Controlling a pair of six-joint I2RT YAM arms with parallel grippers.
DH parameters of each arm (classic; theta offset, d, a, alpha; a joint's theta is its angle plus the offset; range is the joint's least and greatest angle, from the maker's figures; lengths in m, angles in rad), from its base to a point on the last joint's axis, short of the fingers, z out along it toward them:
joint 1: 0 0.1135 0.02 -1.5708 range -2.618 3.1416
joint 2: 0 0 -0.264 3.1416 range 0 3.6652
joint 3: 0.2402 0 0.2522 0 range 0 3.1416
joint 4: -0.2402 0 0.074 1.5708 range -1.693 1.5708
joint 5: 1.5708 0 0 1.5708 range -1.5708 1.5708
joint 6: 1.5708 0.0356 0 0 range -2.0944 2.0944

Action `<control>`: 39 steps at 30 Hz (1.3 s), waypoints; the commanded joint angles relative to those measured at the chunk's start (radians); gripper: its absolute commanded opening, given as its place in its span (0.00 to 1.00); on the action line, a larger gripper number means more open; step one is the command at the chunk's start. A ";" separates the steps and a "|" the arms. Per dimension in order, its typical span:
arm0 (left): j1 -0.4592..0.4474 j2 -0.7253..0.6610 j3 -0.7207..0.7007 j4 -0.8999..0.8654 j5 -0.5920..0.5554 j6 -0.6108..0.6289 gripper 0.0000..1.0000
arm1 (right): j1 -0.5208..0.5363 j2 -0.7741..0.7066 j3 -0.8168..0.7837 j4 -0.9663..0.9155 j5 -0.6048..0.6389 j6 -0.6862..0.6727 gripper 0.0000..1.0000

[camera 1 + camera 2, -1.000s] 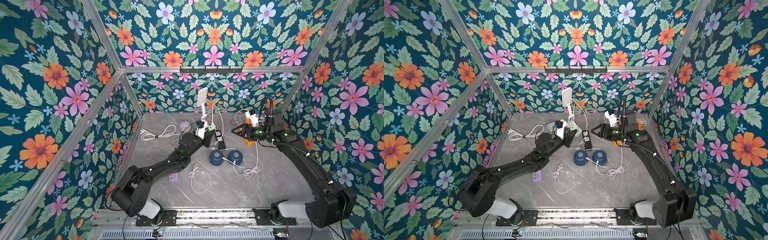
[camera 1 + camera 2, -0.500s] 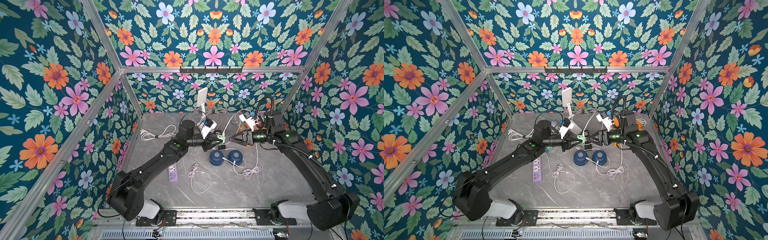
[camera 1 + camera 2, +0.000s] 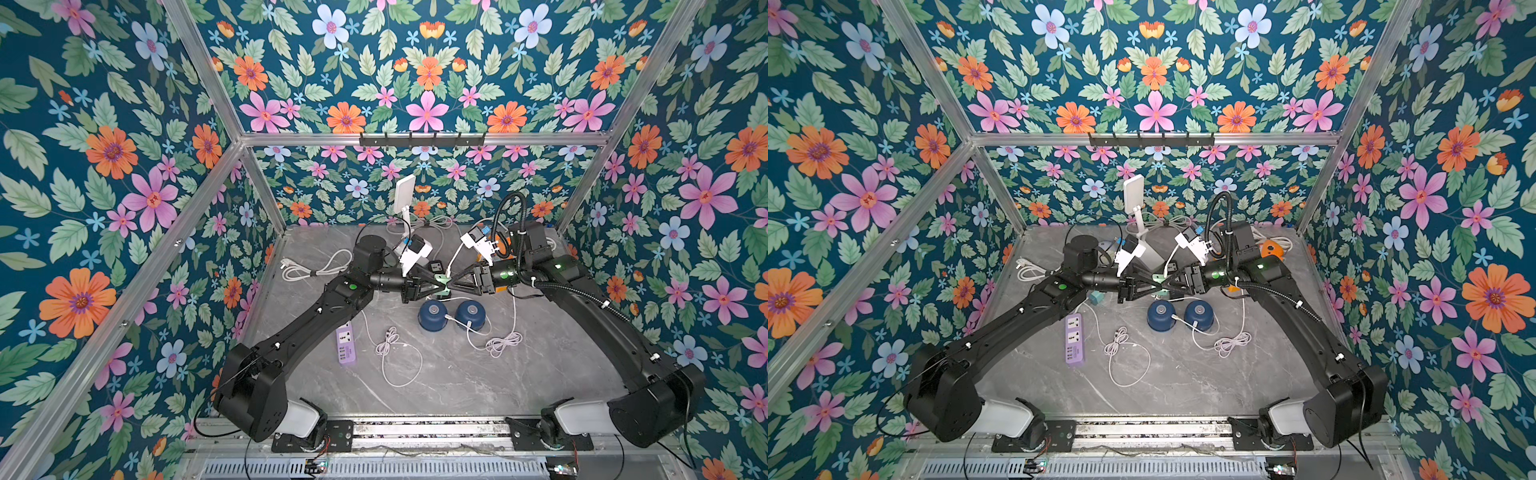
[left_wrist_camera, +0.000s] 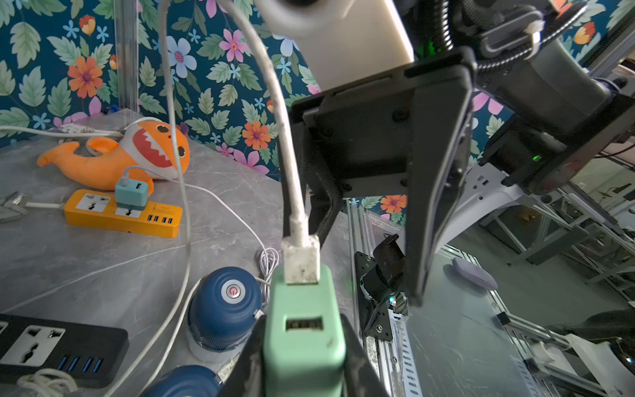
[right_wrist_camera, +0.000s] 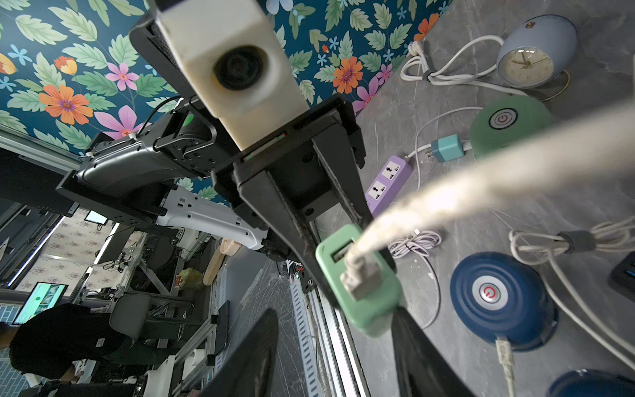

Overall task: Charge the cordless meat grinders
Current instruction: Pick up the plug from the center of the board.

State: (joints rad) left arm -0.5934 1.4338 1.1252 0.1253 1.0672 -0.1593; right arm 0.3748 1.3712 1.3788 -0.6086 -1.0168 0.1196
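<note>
Hold green adapter (image 4: 302, 309) steady in clamped left end effector (image 4: 304, 357); close half-open, empty right end effector (image 5: 335, 311), at three o'clock, squarely on plug (image 4: 300, 261).

Both top views are bright and evenly lit from overhead, with sharp focus across the frame. The grey marble-patterned tabletop (image 3: 457, 386) carries only soft, faint shadows beneath the black robot arms (image 3: 316, 307). Wide-angle distortion splays the aluminium frame posts (image 3: 204, 70) toward the upper corners.

In the left wrist view the white camera housing (image 4: 343, 37) nearest the lens is out of focus. The pale-green cube-shaped plastic plug adapter (image 4: 304, 330) is crisp.

In the right wrist view the thick white cable (image 5: 498, 172) is heavily blurred and the same adapter is slightly soft. The dark navy dome-shaped plastic grinder (image 5: 515, 316) shows a bright reflection on its silvery button. The room (image 5: 68, 240) beyond the table is dim.
</note>
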 commanded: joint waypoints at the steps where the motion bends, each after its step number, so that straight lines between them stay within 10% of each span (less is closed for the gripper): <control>1: 0.005 -0.011 -0.002 0.056 0.060 -0.032 0.00 | 0.004 -0.009 -0.007 0.012 -0.036 -0.019 0.53; 9: 0.009 -0.010 -0.004 0.080 0.092 -0.071 0.00 | 0.004 0.006 -0.018 0.058 -0.033 0.018 0.55; 26: 0.010 0.014 -0.001 0.098 0.088 -0.106 0.00 | 0.018 0.012 -0.071 0.211 -0.108 0.128 0.17; 39: 0.023 0.005 -0.026 0.104 0.067 -0.119 0.21 | 0.013 -0.003 -0.086 0.260 -0.058 0.156 0.04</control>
State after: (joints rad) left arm -0.5697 1.4418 1.1053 0.1757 1.1774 -0.3332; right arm 0.3847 1.3731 1.2907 -0.3920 -1.0695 0.2058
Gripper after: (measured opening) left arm 0.298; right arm 0.232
